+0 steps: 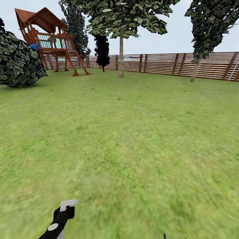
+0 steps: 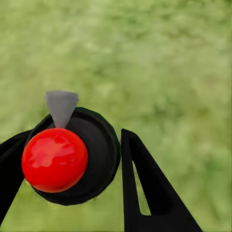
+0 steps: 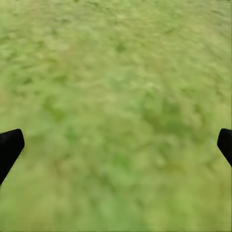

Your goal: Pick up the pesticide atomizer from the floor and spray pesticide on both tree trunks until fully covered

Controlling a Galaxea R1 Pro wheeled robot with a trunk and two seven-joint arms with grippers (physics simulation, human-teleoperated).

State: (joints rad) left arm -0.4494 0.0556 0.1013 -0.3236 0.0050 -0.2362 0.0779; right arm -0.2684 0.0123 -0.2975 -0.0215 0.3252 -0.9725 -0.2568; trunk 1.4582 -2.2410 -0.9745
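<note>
Atomizer (image 2: 72, 154) sits clamped in the left gripper (image 2: 67, 159) above the lawn (image 1: 132, 139); right gripper (image 3: 116, 145) hangs spread wide.

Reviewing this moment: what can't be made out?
- Head view: tree trunks too distant to judge spray cover.
- Head view: bottom edge cuts the pesticide atomizer short.
- Left wrist view: atomizer end-on in left gripper; body hidden.
- Right wrist view: right gripper fingers cut by side edges.
</note>
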